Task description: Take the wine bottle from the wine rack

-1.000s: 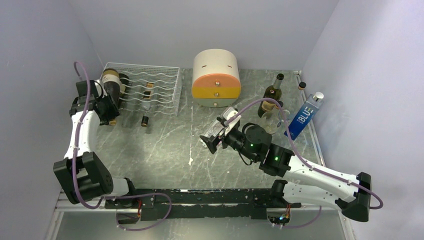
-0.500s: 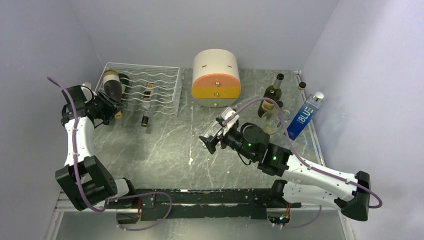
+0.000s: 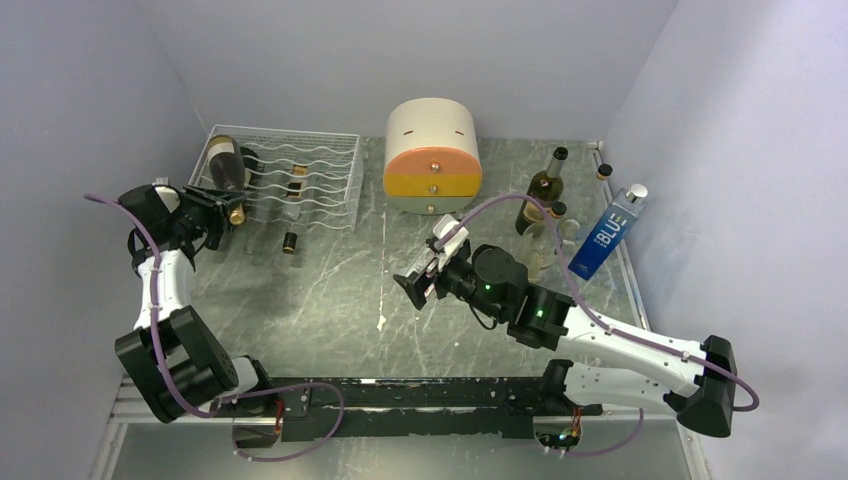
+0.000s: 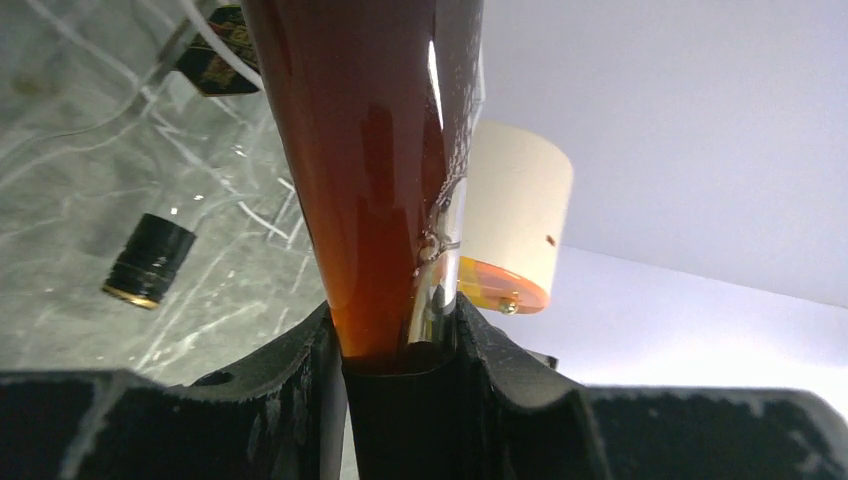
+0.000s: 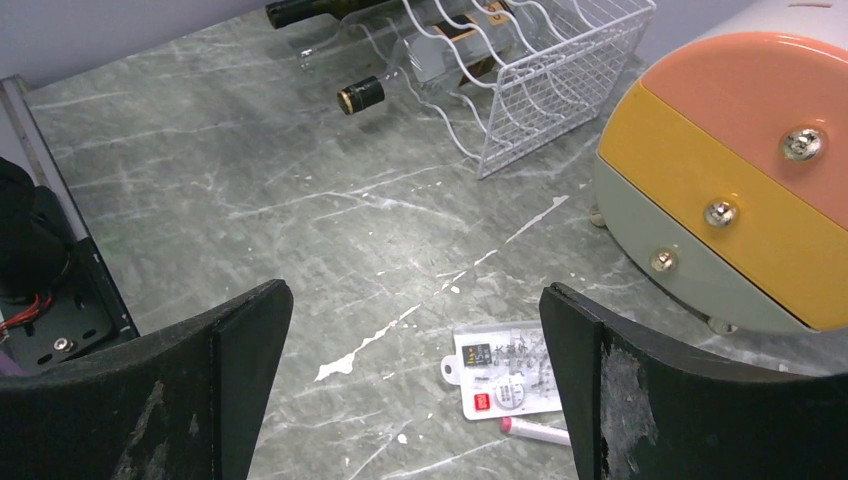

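Glossy amber glass wine bottle (image 4: 370, 200), white-coated wire wine rack (image 3: 322, 178).

Wine bottle (image 3: 224, 165): dark glass, cream label, gold cap. It lies tilted at the left end of the wine rack (image 3: 320, 172), neck projecting forward, clamped by the left gripper (image 4: 395, 340). Rack: white wire, far-left of table.

blue bottle (image 3: 602, 240), white lettering "BLUE"

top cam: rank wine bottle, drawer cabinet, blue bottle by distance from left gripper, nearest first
1. The wine bottle: neck clamped in the left gripper fingers, at the left end of the wine rack.
2. The drawer cabinet: back centre, right of the rack.
3. The blue bottle: far right, by the wall.
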